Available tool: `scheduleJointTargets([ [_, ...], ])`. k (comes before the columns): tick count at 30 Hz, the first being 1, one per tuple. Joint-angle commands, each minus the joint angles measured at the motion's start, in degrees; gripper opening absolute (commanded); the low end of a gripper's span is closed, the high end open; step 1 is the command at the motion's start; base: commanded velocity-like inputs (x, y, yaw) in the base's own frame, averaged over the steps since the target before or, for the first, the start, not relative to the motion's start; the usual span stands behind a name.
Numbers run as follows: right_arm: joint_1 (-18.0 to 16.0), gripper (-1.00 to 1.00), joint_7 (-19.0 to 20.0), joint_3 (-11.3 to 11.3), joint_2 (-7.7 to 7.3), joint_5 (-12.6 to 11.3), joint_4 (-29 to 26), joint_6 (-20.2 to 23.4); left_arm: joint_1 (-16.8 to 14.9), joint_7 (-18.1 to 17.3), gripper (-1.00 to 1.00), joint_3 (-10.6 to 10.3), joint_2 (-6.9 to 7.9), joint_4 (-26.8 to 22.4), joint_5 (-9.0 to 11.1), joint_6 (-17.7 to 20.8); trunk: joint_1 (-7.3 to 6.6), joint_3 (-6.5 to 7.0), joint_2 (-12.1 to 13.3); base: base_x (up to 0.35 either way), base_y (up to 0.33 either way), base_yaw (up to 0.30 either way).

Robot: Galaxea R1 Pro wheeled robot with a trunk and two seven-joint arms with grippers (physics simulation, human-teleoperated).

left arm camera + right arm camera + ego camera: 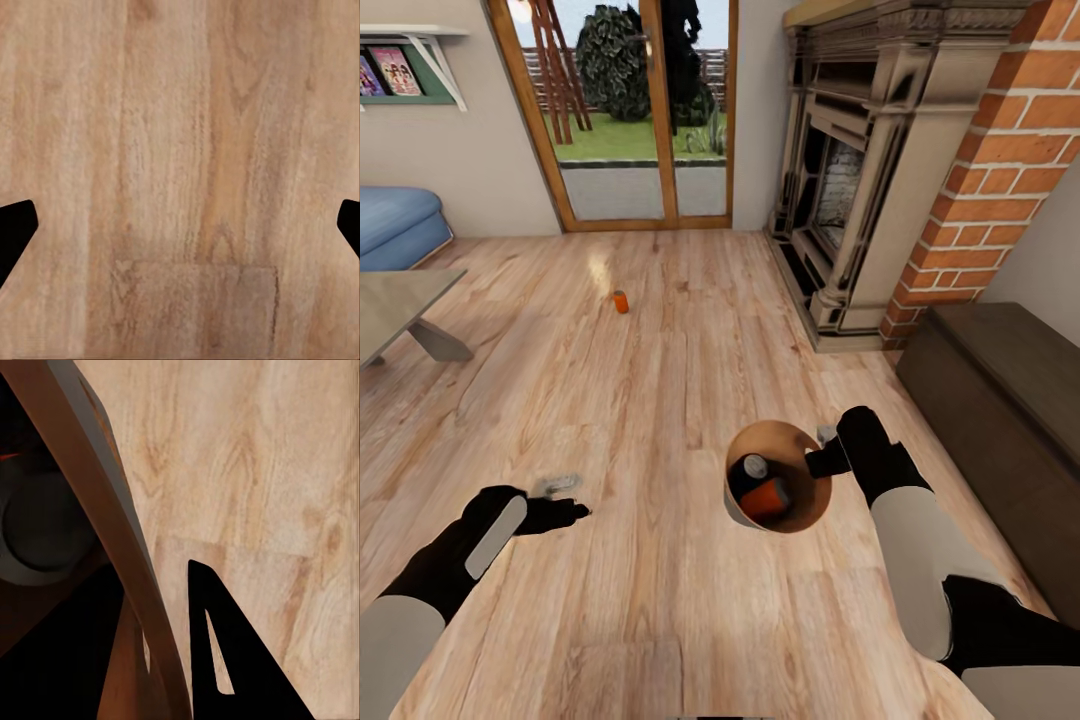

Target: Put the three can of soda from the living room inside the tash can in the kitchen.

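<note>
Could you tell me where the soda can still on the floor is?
In the head view, the can of soda stands upright on the wood floor, ahead-left, between the glass doors and the table.

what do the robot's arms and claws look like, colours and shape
Both arms have pale grey, rounded forearm shells ending in glossy black wrist sections. The left claw is black with light grey finger pads; a light grey strip runs along its wrist. The right claw is black too, with a small grey tip. In the right wrist view one finger is a black tapered wedge with a slot.

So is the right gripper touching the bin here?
Touching. In the right wrist view the bin's rim runs between the jaws of the right gripper; the head view shows it held off the floor.
</note>
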Motion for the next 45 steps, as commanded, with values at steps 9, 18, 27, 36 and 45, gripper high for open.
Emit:
scheduleJointTargets([
  [9,0.0,-1.00,2.2,0.0,-1.44,-1.8,0.0,0.4,0.0,1.7,1.00,0.0,-0.04,2.2,-0.7,-0.4,0.00,0.01,0.0,0.316,0.079,0.000],
  [18,0.1,-1.00,2.2,0.0,-1.54,-1.8,0.0,0.4,0.0,1.8,1.00,0.0,-0.05,2.3,-0.8,-0.4,0.00,0.01,0.0,0.324,0.085,0.000],
  [27,0.2,-1.00,2.1,0.0,-1.55,-1.8,0.0,-3.6,0.0,1.4,1.00,-0.1,-0.04,2.3,-0.8,-0.4,0.00,0.01,0.0,0.325,0.124,0.000],
  [36,0.7,-1.00,2.4,-2.0,-1.73,-2.6,0.0,-8.3,0.0,1.3,1.00,-0.2,-0.04,2.3,-0.9,-1.2,0.00,0.01,0.0,0.319,0.159,0.000],
  [45,5.9,-1.00,7.7,-2.7,-6.13,-2.6,-0.1,-20.9,0.0,1.3,1.00,-0.6,-0.04,2.3,-0.9,-1.4,0.00,0.01,0.0,0.310,0.182,0.000],
])
